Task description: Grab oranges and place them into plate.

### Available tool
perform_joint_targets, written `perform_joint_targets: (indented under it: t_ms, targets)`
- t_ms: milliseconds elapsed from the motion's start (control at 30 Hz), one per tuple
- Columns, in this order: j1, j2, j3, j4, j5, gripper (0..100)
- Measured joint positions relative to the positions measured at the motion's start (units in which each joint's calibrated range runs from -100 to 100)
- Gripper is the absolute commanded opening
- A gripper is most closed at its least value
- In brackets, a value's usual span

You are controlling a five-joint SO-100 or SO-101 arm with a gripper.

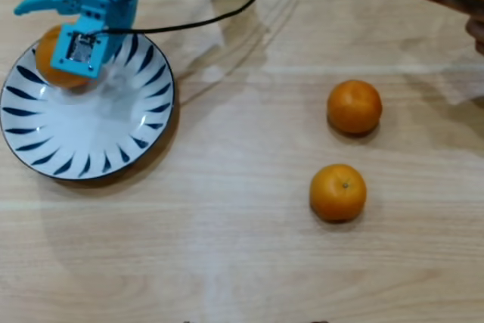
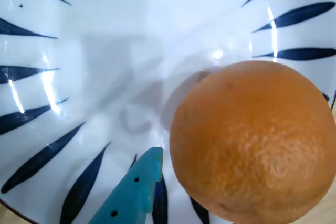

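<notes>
In the overhead view, the plate (image 1: pixel 87 138) lies in the upper left of the frame on the wooden table (image 1: pixel 242 262). One large orange (image 1: pixel 51 62) rests on its upper left part, half covered by the blue gripper (image 1: pixel 57 32) above it. In the wrist view this orange (image 2: pixel 252 142) fills the lower right of the frame and sits on the white plate (image 2: pixel 105 51). One blue finger (image 2: pixel 134 192) shows at the lower edge, just beside the fruit and apart from it. The jaws stand spread and they hold nothing. Two smaller oranges lie on the table at the right of the overhead view, one (image 1: pixel 354 107) above the other (image 1: pixel 338 192), well apart from the plate. A black cable (image 1: pixel 219 14) runs across the top.
</notes>
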Motion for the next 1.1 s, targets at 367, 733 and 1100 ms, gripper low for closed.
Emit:
perform_joint_targets:
  t_ms: [367,733,1100]
  targets:
    - [-12.33,-3.13,-4.6,3.19,-2.97,37]
    - [-38.83,-4.06,-9.12,1.89,-13.56,24]
    - [-53.52,-3.64,-9.12,-9.91,-16.59,36]
